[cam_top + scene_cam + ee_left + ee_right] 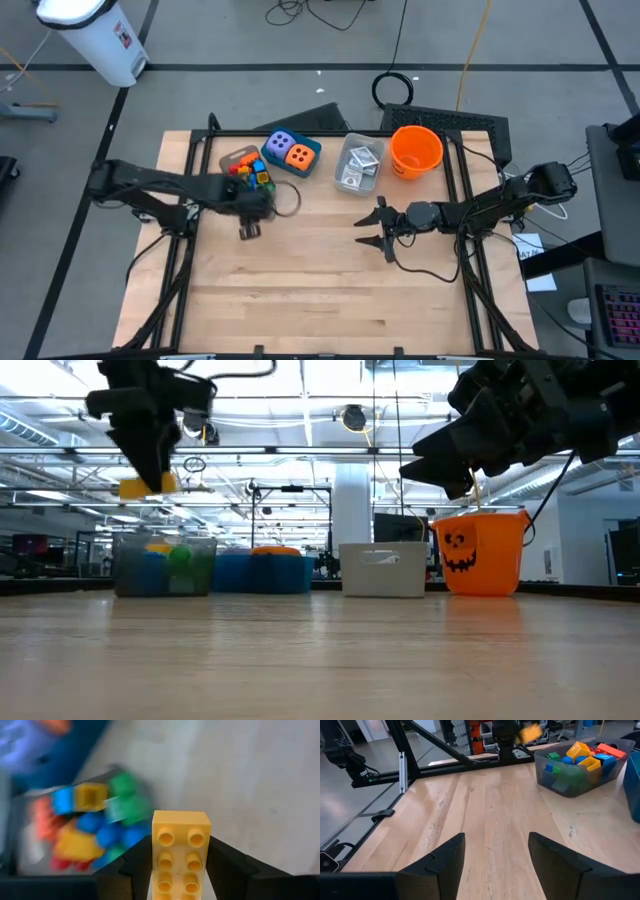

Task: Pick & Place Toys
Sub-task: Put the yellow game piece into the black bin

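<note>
Left gripper (180, 870) raised off table at left-centre, fingers clamped on yellow brick (181, 851). Right gripper (372, 227) hovering right of centre, arm reaching in from right edge, fingers spread, nothing between them.

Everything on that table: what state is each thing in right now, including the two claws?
Left gripper: shut on the yellow brick, raised off the table.
Right gripper: open, empty, above the table.
Clear bin: holds mixed bricks, upright.
Orange bucket: upright, open top.
Teal box: holds the purple die and the orange die.
Card tray: holds flat cards.
</note>
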